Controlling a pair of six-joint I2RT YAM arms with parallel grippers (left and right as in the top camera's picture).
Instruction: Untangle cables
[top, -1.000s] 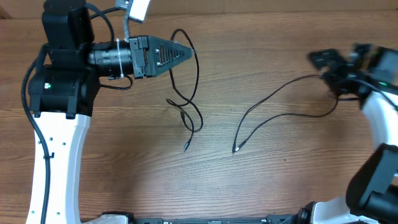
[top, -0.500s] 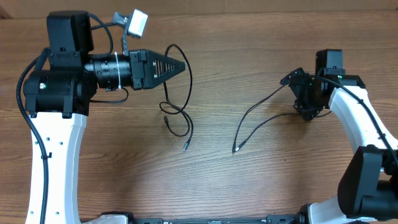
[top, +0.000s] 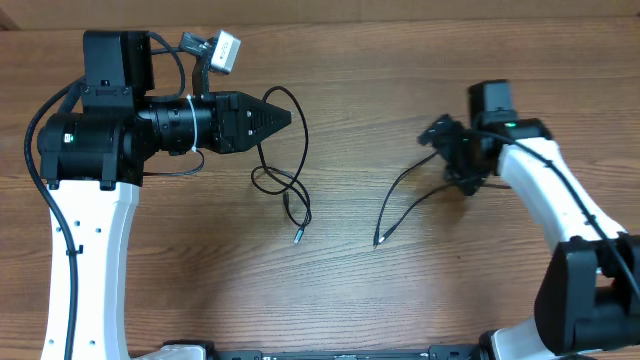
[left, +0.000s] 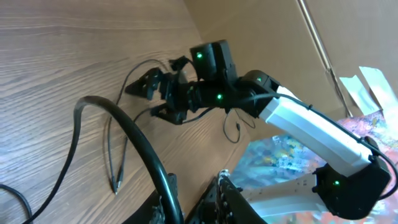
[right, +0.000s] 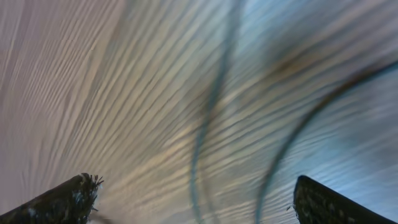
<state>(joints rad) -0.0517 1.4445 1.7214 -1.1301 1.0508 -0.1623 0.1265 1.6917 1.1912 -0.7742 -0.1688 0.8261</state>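
Overhead and wrist views of the two arms. The left gripper (top: 287, 118) had its fingers slightly apart on the left cable (left: 132, 129), which arched away from the fingertips, formed a loose loop on the table (top: 200, 290) and ended lying flat. The right gripper (top: 445, 158) had its fingers spread, with two strands of the right cable (top: 400, 181) between them. The two cables lay well apart.

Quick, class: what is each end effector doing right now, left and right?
Left end effector: part open on the left black cable.
Right end effector: open, gripping nothing.
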